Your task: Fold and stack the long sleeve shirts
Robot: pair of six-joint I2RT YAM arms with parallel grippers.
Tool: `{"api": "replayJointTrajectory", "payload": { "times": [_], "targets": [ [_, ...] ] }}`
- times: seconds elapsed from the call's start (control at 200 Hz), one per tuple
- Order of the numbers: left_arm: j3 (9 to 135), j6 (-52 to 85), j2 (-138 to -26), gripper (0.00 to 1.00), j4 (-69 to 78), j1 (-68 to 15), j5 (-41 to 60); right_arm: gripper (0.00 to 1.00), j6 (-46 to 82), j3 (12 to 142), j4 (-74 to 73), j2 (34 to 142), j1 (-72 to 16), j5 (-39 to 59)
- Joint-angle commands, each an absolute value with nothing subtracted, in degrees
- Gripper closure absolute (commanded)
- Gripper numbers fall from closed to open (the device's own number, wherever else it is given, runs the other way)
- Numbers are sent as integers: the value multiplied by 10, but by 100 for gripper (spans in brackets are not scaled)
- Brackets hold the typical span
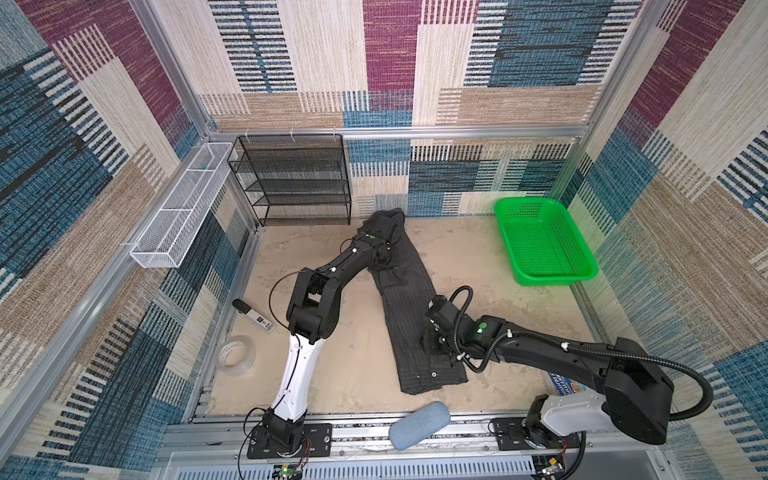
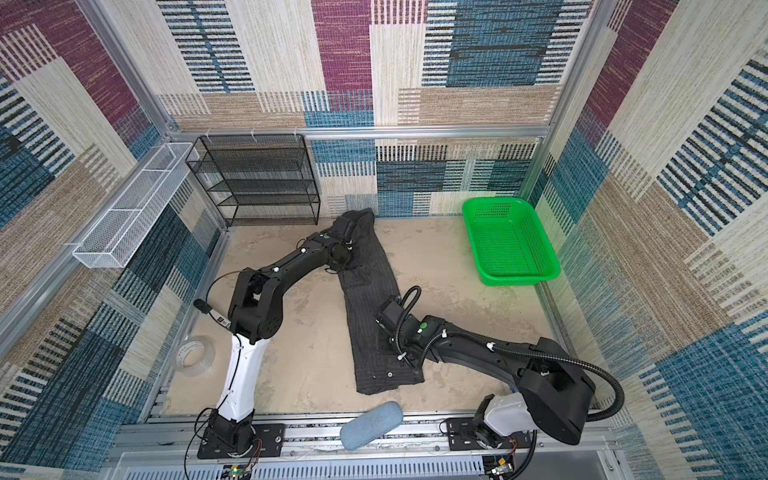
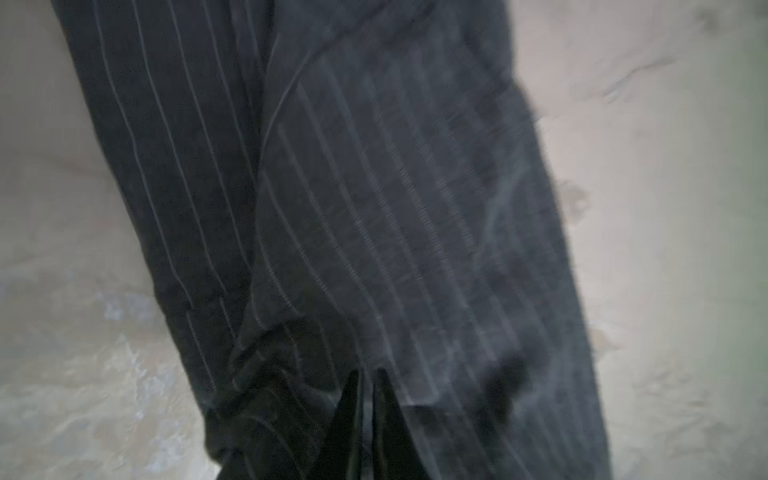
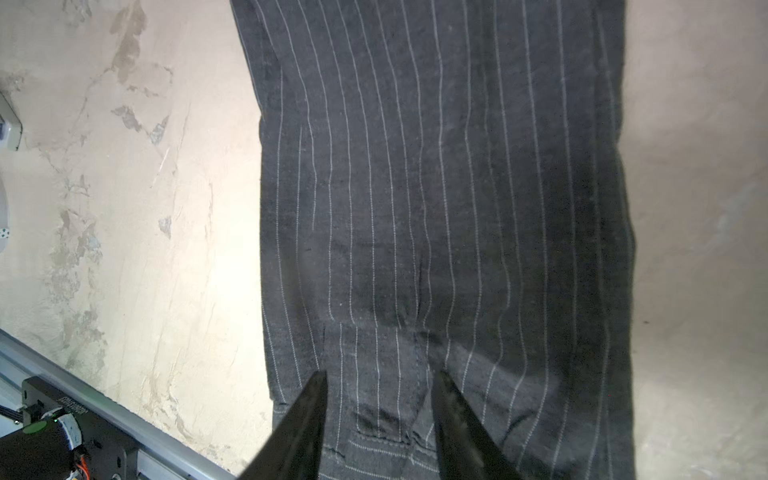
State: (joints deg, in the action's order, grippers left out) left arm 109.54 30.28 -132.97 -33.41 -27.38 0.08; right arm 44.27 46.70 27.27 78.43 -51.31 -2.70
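Note:
One long sleeve shirt [image 1: 399,299] [image 2: 368,286], dark charcoal with thin pale pinstripes, lies folded into a long narrow strip from the back middle of the table toward the front. My left gripper [image 1: 384,226] [image 3: 368,372] is at its far end, shut on bunched fabric that rises around the fingers. The left wrist view is blurred. My right gripper [image 1: 431,338] [image 4: 380,374] stands open over the near part of the shirt [image 4: 436,187], its fingers on either side of a stitched band, holding nothing. Small light buttons show near the front end.
A green plastic basket [image 1: 544,245] sits at the back right. A black mesh shelf [image 1: 295,178] and a white wire basket [image 1: 178,208] stand at the back left. A tape roll [image 1: 237,355] and a marker [image 1: 253,316] lie left. A blue-grey case [image 1: 419,424] rests on the front rail.

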Motion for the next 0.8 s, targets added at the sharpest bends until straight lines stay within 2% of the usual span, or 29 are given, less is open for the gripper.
{"api": "replayJointTrajectory", "payload": {
  "times": [0.0,0.19,0.416,0.521,0.696,0.796],
  "targets": [
    [1064,342,-1336,91,-279,-263,-3,55,403,485,257,784,-504,-61],
    [1044,355,-1344,92,-252,-239,12,74,330,522,171,851,-445,-50],
    [1062,339,-1350,92,-252,-233,25,89,268,589,111,1016,-426,-18],
    [1076,334,-1357,92,-257,-231,30,90,280,569,94,1039,-430,7],
    [1090,330,-1357,92,-262,-226,33,88,320,504,97,999,-452,12],
    [1097,329,-1350,89,-270,-226,38,80,343,488,91,974,-479,24]
  ]
}}
